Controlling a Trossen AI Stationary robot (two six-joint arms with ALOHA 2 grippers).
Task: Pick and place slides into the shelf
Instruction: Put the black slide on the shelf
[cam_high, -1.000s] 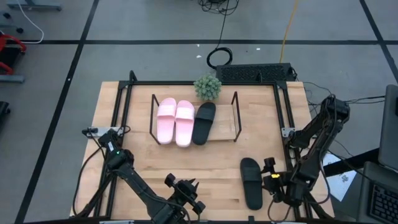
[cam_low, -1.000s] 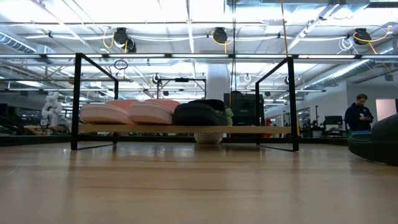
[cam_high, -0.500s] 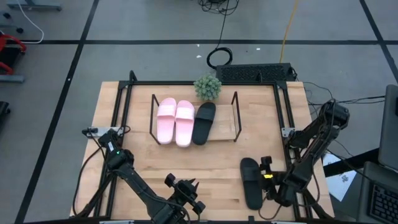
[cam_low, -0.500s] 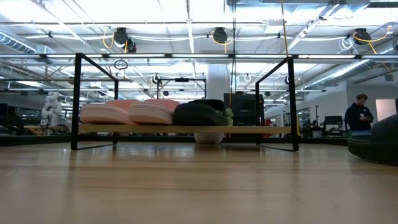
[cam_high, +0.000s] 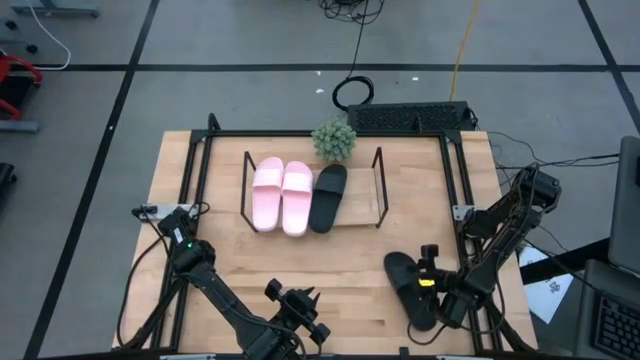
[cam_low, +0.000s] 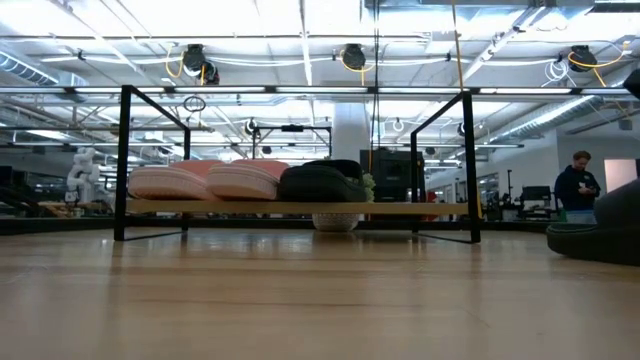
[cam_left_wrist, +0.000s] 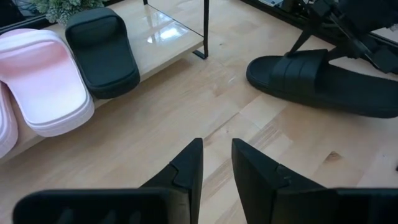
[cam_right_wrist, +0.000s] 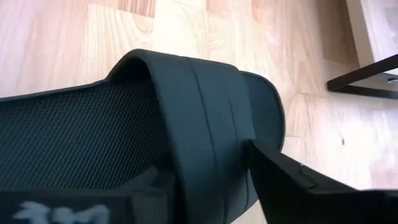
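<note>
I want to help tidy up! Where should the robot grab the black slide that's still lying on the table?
Probably by the wide strap: it arches up off the flat sole, so one finger can slip underneath and one press on top. The loose black slide lies flat beside the right gripper, which already reaches in at its strap from the open side.

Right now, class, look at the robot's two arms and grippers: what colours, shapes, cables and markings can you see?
Both arms are dark, jointed and slim, with black cables along them. The left gripper has two flat, black, wedge-shaped fingers. The right gripper is black too, with a small yellow-green mark near its wrist. Its fingers look matte and angular.
</note>
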